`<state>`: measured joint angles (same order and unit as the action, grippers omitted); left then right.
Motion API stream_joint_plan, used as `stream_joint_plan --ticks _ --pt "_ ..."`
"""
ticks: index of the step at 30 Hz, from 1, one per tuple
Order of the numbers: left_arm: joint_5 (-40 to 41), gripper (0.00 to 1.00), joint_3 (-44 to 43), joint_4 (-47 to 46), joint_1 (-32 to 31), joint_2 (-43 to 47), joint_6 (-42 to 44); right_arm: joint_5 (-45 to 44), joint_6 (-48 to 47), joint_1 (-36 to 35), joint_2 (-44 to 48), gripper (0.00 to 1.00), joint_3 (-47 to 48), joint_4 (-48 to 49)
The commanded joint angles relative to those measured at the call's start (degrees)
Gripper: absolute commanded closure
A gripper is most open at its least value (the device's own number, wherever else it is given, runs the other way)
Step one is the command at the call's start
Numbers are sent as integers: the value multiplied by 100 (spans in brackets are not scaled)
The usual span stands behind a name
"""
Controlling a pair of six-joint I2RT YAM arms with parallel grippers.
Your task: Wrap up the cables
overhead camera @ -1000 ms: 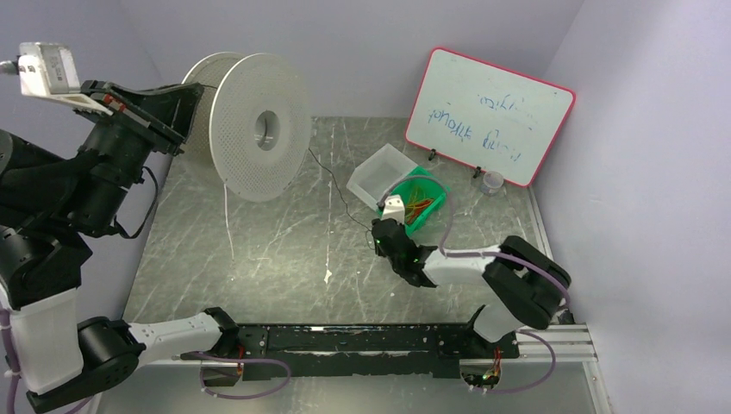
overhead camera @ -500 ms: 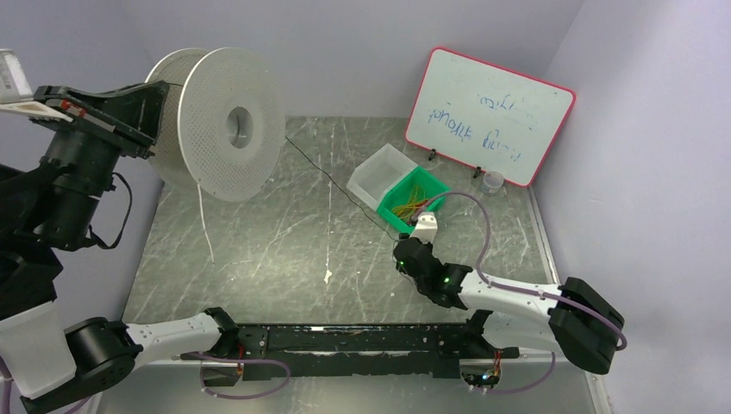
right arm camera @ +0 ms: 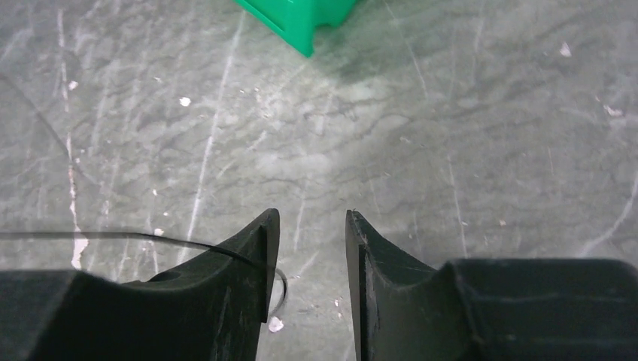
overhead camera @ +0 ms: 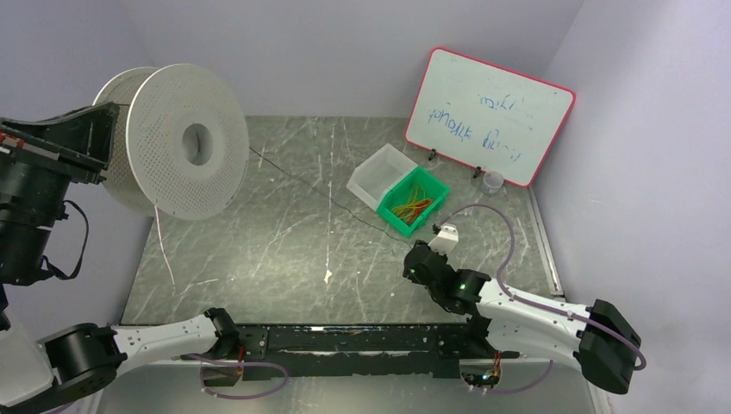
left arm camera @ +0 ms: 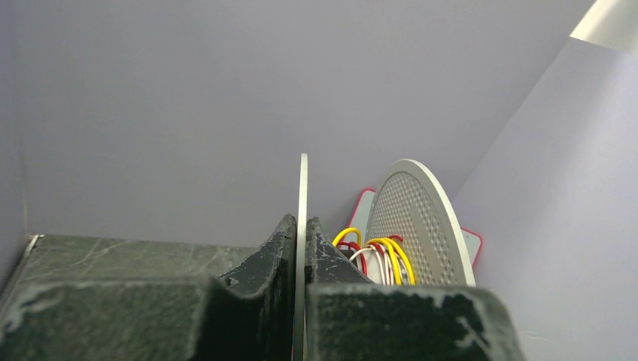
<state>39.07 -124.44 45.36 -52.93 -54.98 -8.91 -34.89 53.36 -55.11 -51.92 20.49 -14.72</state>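
Grey-green marble-look table (overhead camera: pixel 259 250), glossy with white veins. Big white plastic spool (overhead camera: pixel 185 142), round perforated flanges, held up off the table at far left. White whiteboard (overhead camera: pixel 509 95), red rim, blue scrawl, propped at back right. Two small rectangular bins touch side to side: the clear bin (overhead camera: pixel 372 177) and the green bin (overhead camera: pixel 431 213), which has loose yellow and orange-red cables (overhead camera: pixel 412 205) in it. A hair-thin black cable (overhead camera: pixel 302 178) runs slack from the spool across the table toward your right arm. More yellow, red and white turns (left arm camera: pixel 380 254) are wound on the spool core, and a white strand (overhead camera: pixel 160 241) hangs off it. Your left arm is raised high and folded back, the left gripper (left arm camera: pixel 302 256) pressed onto the thin flange edge. Your right arm is stretched low and forward, the right gripper (right arm camera: pixel 308 226) pointing down near the green bin with jaws spread. The black cable crosses its left finger; can't tell if it touches.
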Motion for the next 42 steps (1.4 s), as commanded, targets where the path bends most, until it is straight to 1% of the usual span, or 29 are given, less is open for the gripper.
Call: stream_joint_plan --ticks 1,6,11,15,19,22,25,29,32,35,39,42 --pt "444 93 42 -587 -101 148 128 -85 671 -9 152 59 -109 -776" --pt "518 93 64 -530 -134 270 165 -79 990 -16 294 58 -117 -930" --pt "511 93 165 -509 -194 382 153 -114 937 -10 201 59 -9 -862" --pt "409 93 179 -482 -242 359 114 -112 622 -17 218 59 109 -669" --pt "274 93 218 -482 -275 284 66 159 -53 -8 566 59 24 -175" --pt "205 93 253 -502 -296 218 64 633 -682 -16 783 59 -79 210" --pt "210 93 237 -500 -299 164 88 983 -930 -10 820 59 -201 341" --pt "227 93 217 -537 -306 171 138 1513 -872 -14 769 59 -488 544" --pt "321 93 178 -542 -306 150 205 2029 -830 -11 755 60 -721 885" --pt "441 93 136 -533 -322 112 288 2781 -851 -15 782 62 -973 1354" --pt "593 93 192 -571 -349 93 387 3248 -735 -17 849 68 -1105 1422" --pt "733 93 312 -672 -388 101 501 3616 -626 -37 992 68 -1229 1486"
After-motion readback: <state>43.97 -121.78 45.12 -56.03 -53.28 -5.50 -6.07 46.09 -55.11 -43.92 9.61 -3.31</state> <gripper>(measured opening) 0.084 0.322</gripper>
